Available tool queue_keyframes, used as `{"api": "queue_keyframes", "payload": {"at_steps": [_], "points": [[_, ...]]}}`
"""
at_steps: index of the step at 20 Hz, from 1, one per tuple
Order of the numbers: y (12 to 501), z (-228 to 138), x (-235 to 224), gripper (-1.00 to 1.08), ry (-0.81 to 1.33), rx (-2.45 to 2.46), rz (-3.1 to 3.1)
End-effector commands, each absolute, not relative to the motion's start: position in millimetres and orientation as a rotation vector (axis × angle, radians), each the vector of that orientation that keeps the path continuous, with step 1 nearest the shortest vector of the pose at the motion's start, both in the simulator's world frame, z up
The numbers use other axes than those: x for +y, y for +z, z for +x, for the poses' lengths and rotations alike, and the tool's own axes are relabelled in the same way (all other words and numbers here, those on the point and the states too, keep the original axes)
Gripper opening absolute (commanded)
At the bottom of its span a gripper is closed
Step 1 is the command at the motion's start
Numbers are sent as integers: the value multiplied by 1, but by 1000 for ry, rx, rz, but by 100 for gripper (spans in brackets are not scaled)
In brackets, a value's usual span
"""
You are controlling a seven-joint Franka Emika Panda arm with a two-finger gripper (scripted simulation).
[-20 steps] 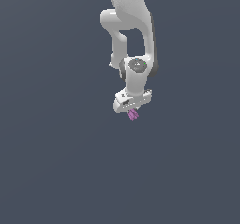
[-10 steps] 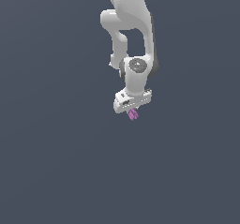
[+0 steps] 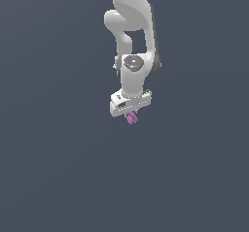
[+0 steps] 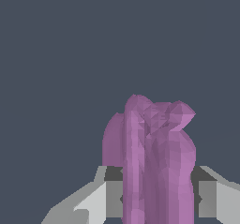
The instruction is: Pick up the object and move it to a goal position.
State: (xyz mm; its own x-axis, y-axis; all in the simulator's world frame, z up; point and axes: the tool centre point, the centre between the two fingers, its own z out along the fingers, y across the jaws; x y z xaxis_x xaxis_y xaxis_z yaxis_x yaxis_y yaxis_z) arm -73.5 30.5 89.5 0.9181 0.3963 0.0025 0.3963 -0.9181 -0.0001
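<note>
Beneath the white arm's wrist block, I am seeing my gripper (image 3: 130, 115) clamping a small lumpy purple-magenta piece (image 3: 131, 119). Its grey fingers (image 4: 110, 192) are pressing both sides of the piece (image 4: 154, 162), about half open.

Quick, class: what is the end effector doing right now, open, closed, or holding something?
End effector: closed on the purple object, which sits between its two fingers; in the exterior view the object pokes out just below the white block.
</note>
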Motion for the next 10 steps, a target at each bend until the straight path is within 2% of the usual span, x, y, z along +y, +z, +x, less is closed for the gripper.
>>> {"api": "queue_keyframes", "payload": {"at_steps": [1, 10], "points": [[104, -66, 13, -100, -5, -634, -3076], [166, -29, -61, -100, -4, -635, -3075]]}}
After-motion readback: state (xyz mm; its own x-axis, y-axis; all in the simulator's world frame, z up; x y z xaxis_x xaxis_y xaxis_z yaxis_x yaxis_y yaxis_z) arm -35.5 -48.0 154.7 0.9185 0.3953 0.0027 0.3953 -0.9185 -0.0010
